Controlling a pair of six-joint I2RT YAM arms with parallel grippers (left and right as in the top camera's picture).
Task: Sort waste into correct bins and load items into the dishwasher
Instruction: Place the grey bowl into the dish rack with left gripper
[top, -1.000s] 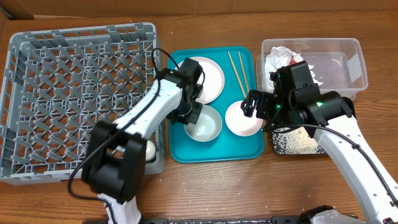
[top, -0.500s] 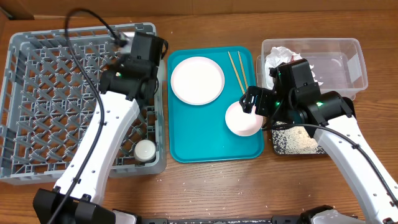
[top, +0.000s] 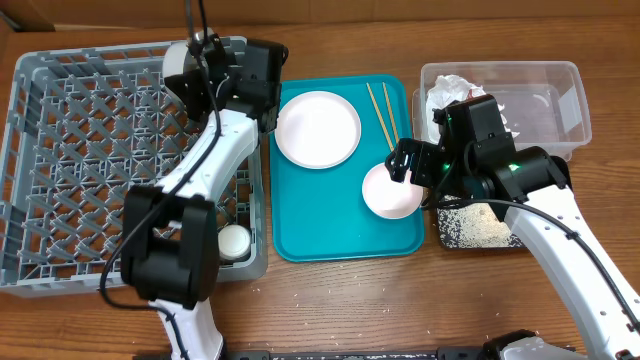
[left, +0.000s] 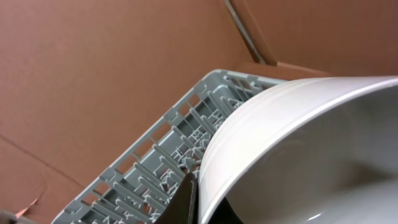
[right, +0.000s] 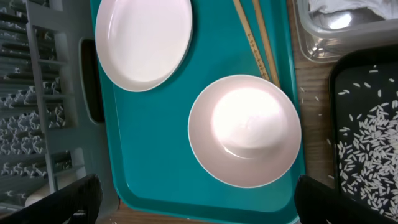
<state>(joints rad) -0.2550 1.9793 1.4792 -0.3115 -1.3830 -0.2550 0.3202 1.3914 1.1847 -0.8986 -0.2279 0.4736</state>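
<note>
Left claw (top: 200, 64): clamped on a bowl (top: 177, 58), with a dark finger against the rim in the wrist view. The bowl is glossy whitish, tipped on edge and held up over the far right corner of the grey dish rack (top: 100, 150). Overhead shows only a sliver of it, beside the arm.

Right claw (top: 404, 165): spread wide and holding nothing. Its dark fingers (right: 68, 199) sit at the two lower corners of the wrist view. It hangs over the second bowl (top: 390, 192), which stands upright on the teal tray (top: 320, 225) at its right side. This bowl is pale pinkish white and empty, with a bright sheen inside.

Also on the teal tray:
- One round pale plate (top: 318, 128), lying flat at the far left.
- Two thin wooden chopsticks (top: 382, 112), side by side at the far right, their near ends just by the bowl's rim.

In the rack: one small white cup (top: 233, 240), at the near right corner.

Bins, right of the teal tray on the table (top: 330, 300):
- One clear tub (top: 572, 110), with a crumpled white napkin (top: 450, 92) in its left end.
- One shallow black tray (right: 341, 99), nearer than the tub, with white rice grains (right: 373, 143) scattered over its floor.

Count:
- Bowls: 2
- Plate: 1
- Cup: 1
- Chopsticks: 2
- Bins: 2
- Rack: 1
- Teal tray: 1
</note>
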